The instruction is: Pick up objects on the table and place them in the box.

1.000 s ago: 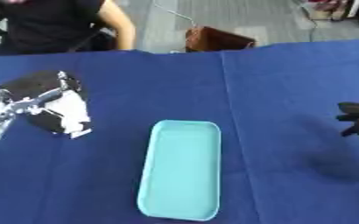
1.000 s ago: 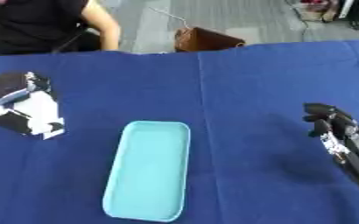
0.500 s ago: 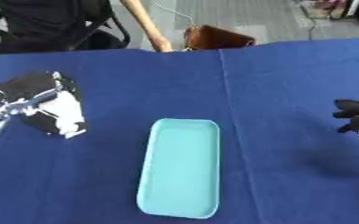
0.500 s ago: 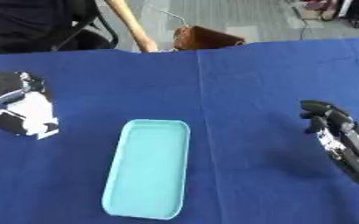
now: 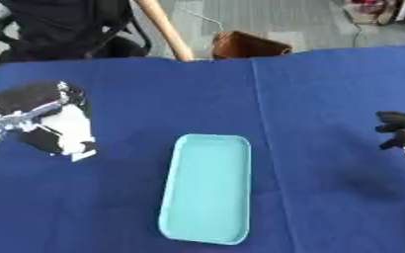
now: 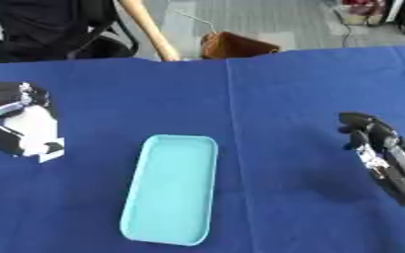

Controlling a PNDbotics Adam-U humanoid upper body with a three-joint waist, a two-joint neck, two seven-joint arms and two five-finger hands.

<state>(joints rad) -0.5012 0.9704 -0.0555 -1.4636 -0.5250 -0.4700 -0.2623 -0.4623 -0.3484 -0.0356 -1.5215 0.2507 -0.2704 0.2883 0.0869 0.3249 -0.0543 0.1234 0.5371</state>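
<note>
Tray empty, one object perhaps picked up
Your left robot hand [image 5: 37, 118] is curled near the counter's [image 5: 327, 89] left edge, possibly holding a white object; the right robot hand [image 6: 375, 143] hangs relaxed well to the right of the teal tray [image 5: 208, 188]

The left hand [image 5: 20, 121] is blurred and runs off the view's left edge over a white object [image 5: 57, 123], so whether its fingers close on it cannot be told. The right hand [image 6: 381, 148] is cut by the right edge, its fingers a dark blur. The white object's identity stays unclear.
</note>
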